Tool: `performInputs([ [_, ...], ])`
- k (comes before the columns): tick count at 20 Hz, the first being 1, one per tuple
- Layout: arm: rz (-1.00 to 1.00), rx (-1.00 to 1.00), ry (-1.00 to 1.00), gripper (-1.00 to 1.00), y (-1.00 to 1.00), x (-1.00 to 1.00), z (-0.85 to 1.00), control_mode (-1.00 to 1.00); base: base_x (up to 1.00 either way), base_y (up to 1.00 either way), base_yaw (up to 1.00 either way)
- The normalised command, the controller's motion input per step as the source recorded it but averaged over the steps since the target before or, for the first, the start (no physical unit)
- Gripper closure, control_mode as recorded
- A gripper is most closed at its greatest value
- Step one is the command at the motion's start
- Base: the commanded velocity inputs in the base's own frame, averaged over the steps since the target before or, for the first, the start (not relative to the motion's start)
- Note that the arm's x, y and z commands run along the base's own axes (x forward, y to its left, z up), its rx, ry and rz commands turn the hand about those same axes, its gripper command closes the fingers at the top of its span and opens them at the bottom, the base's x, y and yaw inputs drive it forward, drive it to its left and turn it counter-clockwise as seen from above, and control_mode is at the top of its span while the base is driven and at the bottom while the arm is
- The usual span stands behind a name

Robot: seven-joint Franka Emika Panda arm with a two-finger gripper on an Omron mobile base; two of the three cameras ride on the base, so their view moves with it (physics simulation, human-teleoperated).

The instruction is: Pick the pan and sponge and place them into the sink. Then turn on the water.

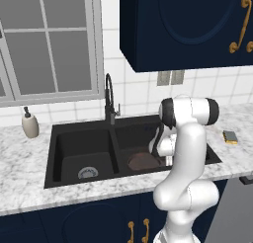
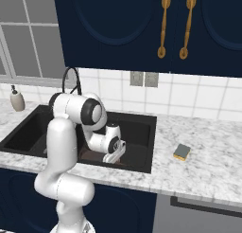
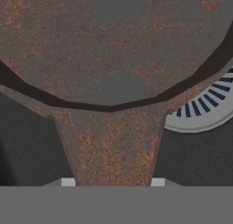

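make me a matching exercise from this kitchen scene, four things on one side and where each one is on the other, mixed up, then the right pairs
Things:
1. pan
2. sponge
3. soap dispenser
4. faucet

Places:
A. on the counter left of the sink
B. behind the sink's divider, at the back edge
C. on the counter right of the sink
D. down in the right basin

Right pairs: 1-D, 2-C, 3-A, 4-B
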Motion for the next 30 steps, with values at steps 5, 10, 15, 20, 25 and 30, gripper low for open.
performInputs([
  [5, 0.0, 0.0, -0.01, 1.0, 0.0, 0.02, -0.03, -1.0, 0.0, 0.0, 0.0],
  [10, 0.0, 0.02, -0.03, -1.0, 0.0, 0.0, 0.01, -1.0, 0.0, 0.0, 0.0],
  [15, 0.0, 0.02, -0.06, -1.0, 0.0, 0.0, 0.17, -1.0, 0.0, 0.0, 0.0],
  [20, 0.0, 0.01, -0.07, -1.0, 0.0, 0.0, 0.6, -1.0, 0.0, 0.0, 0.0],
  [25, 0.0, 0.01, -0.01, -1.0, 0.0, 0.0, 0.92, -1.0, 0.0, 0.0, 0.0],
  [30, -0.11, 0.01, 0.0, -1.0, 0.0, 0.16, 0.96, -1.0, 0.0, 0.0, 0.0],
])
